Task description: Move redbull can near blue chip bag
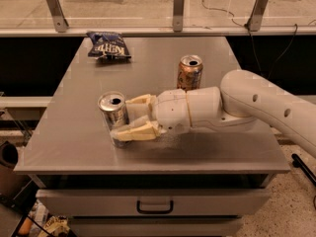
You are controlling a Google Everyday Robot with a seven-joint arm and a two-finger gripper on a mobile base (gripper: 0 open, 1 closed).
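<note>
Two cans stand on the table (79, 144), and the pincer (122, 118) is closing on the redbull can (112, 107) near the front left edge, well apart from the blue chip bag (108, 45) at the far left.

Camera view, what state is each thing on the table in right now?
chip bag: lying flat at the table's far left.
silver can: upright, top open.
orange can: upright, top open.
end effector: low over the table, at the silver can's right side.
drawer: shut.
</note>
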